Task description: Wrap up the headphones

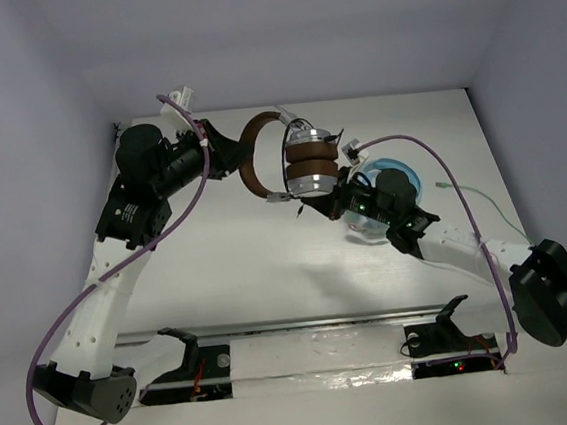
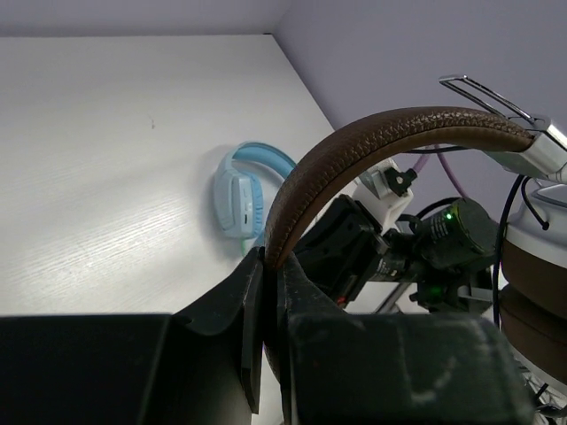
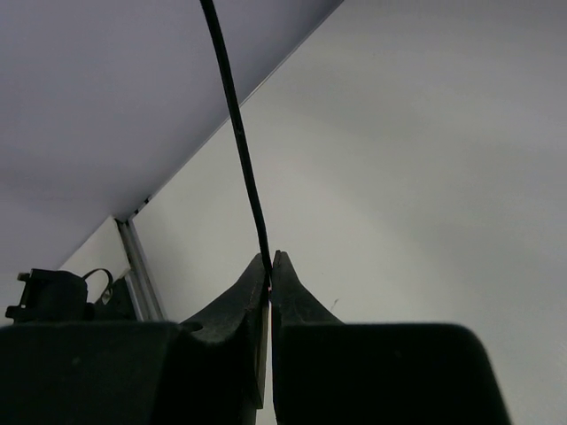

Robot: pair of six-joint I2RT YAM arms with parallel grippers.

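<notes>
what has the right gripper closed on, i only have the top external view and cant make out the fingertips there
Observer: The right wrist view shows the right gripper shut on the thin black cable of the brown and silver over-ear headphones.
Operator: and the other arm
Observer: The left wrist view shows the left gripper clamped across the brown padded headband.
Operator: anything beyond it
Observer: The light blue plastic headphones lie on the white table, one ear cup in full view.
</notes>
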